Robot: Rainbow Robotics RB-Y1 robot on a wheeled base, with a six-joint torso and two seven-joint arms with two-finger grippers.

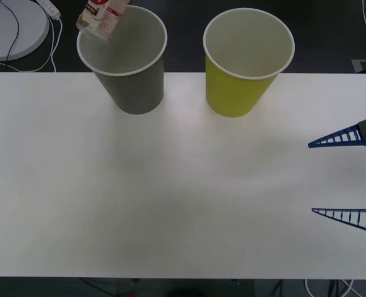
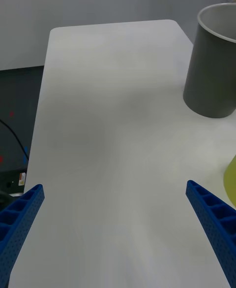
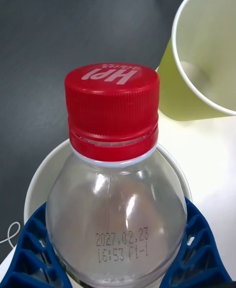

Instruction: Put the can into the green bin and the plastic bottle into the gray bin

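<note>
The plastic bottle [image 3: 115, 204], clear with a red cap, is pinched between the blue fingers of my left gripper [image 3: 115, 268]. It hangs over the mouth of the gray bin [image 3: 38, 182]. From the front its label [image 1: 102, 17] shows tilted above the far-left rim of the gray bin [image 1: 133, 83]. The green bin [image 1: 241, 80] stands upright just to the right of the gray one, with its inside bare as far as I can see. My right gripper [image 1: 311, 178] waits open near the table's right edge, with nothing between its fingers. The can is out of view.
The white table [image 1: 170, 198] spreads bare in front of both bins. Beyond its far edge, at the left, a white round disc [image 1: 12, 28] lies with cables on the dark floor. In the right wrist view the gray bin [image 2: 211, 66] stands ahead of the open fingers.
</note>
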